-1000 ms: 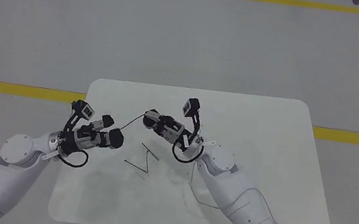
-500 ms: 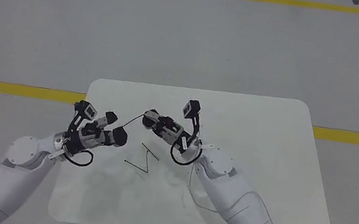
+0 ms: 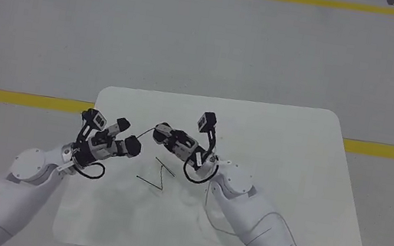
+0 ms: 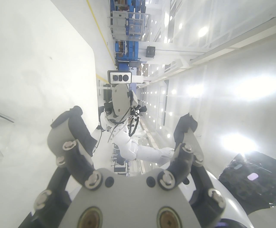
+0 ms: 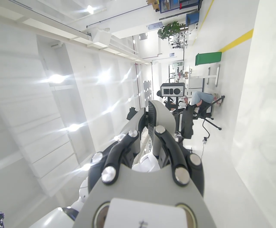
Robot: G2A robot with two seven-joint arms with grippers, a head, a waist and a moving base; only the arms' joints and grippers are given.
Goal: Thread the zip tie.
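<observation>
Overhead, two grippers face each other above the table (image 3: 293, 154), a zip tie (image 3: 146, 132) between them.
The right gripper (image 3: 158, 130) pinches the zip tie, fingers (image 5: 155, 112) nearly together in its wrist view. The left gripper (image 3: 130, 142), at 8 o'clock from it, spreads its fingers (image 4: 73, 129) wide. A bent strip (image 3: 165, 166) lies at 6 o'clock.
</observation>
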